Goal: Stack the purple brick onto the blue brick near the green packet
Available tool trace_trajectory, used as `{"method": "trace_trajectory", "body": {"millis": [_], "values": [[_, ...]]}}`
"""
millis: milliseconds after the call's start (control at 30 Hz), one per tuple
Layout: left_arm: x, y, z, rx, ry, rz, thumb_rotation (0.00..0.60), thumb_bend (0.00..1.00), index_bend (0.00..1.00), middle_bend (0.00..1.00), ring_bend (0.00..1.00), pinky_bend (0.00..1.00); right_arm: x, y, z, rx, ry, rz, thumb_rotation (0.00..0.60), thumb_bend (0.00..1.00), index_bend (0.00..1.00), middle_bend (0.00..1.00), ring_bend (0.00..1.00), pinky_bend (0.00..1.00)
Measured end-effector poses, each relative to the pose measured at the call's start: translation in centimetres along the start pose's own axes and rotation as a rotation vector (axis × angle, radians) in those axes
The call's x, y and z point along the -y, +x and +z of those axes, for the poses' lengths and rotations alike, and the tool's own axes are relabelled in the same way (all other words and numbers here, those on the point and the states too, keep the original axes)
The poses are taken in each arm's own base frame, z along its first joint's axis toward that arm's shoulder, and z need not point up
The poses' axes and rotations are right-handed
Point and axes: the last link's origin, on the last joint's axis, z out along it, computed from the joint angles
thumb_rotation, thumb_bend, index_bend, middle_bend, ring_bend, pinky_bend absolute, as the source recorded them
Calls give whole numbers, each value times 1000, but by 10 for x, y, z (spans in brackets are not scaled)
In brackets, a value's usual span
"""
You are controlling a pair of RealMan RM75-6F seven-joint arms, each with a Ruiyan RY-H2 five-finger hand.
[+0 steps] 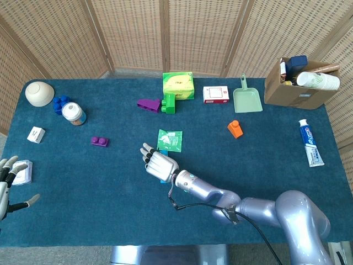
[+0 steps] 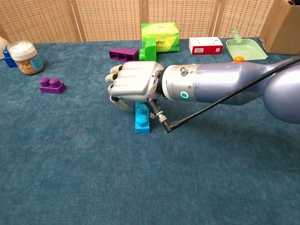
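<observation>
Dark blue tabletop (image 1: 110, 210) is being worked on. Blue brick (image 2: 142, 120), just below green packet (image 1: 169, 139), is being covered by right hand (image 2: 135, 83); whether it is held cannot be told. Purple brick (image 1: 100, 141) is lying well left of packet. Blue brick should be left flat, studs up. Left hand (image 1: 6, 178), far left of packet, is being held open, with nothing in it.

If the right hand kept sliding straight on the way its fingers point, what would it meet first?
Probably nothing soon. The right hand points up-left across bare cloth; the purple brick lies left of that line and the green packet right of it. Depth is uncertain.
</observation>
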Motion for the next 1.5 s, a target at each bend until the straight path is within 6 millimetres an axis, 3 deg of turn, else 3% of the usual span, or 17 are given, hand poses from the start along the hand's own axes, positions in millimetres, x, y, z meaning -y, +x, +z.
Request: {"method": "trace_trajectory", "body": {"millis": [300,533,967,1200,1500], "values": [[-1,2,0,-6,-13,1,504,129,216,104,0,0,-5,8,-9,5,-17,32,600,60,256,170,0,9],[-7,5,3,-4,-39,3,503,129,216,103,0,0,-25,20,-31,-14,-69,102,600,62,259,170,0,9],[-20,-1,16,35,-90,33,505,130,216,107,0,0,-85,21,-107,-71,-321,231,600,66,326,176,0,9],[-29,3,29,44,-122,85,507,129,216,107,0,0,-113,0,-168,-108,-524,338,600,73,349,178,0,13],[-40,4,38,46,-159,109,532,130,223,119,0,0,-120,-31,-222,-122,-657,457,600,88,382,194,4,21]]}}
